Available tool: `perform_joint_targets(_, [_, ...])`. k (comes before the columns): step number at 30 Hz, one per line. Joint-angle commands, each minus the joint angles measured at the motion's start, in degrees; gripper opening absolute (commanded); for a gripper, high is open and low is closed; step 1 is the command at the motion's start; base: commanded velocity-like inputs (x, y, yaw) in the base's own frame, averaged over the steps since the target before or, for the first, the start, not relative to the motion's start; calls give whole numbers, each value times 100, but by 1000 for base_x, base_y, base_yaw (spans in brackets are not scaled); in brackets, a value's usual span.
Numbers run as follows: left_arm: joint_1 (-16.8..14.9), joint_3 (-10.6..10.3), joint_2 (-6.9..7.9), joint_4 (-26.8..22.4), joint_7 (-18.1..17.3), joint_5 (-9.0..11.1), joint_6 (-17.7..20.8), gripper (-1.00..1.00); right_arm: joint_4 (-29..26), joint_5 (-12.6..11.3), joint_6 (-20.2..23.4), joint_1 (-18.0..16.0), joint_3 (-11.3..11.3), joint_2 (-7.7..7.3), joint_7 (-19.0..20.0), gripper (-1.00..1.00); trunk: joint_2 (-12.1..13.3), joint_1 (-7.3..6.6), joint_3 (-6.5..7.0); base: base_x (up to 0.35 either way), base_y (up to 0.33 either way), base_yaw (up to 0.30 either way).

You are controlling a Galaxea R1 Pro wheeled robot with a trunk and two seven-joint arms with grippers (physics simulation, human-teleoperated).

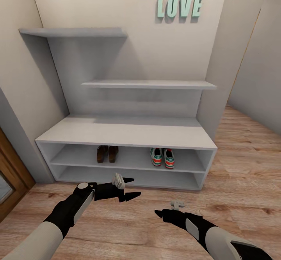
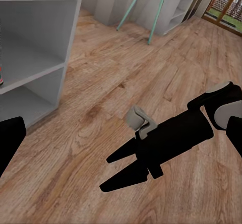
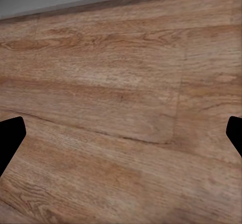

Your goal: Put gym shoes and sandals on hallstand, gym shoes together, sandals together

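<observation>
Four mint-green block letters [image 1: 180, 6] on the cream wall spell "LOVE". Ahead of my grippers, the wide light-grey hallstand [image 1: 128, 132] holds everything in its upper cubby: two dark brown sandals [image 1: 107, 153] side by side, beyond the left gripper [image 1: 132, 188], and two white gym shoes with green stripes [image 1: 162, 157] paired beyond the right gripper [image 1: 158, 213]. Both grippers hover spread apart and empty above the brown wood-plank floor [image 1: 242, 166].

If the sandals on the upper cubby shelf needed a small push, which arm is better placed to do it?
The left, probably. The left gripper is open, empty and below the sandals on the hallstand. The right gripper is lower and nearer the gym shoes.
</observation>
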Motion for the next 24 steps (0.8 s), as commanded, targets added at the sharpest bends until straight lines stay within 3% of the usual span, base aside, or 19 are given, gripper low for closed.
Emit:
perform_joint_targets(1, [-5, -23, 7, -1, -3, 60, 61, 100, -7, 1, 33, -2, -39, 1, 16, 100, -2, -1, -5, 0, 0, 0])
perform_joint_targets(24, [-5, -23, 7, -1, -22, 63, 55, 100, -7, 1, 33, 1, -39, 0, 16, 100, -2, -1, -5, 0, 0, 0])
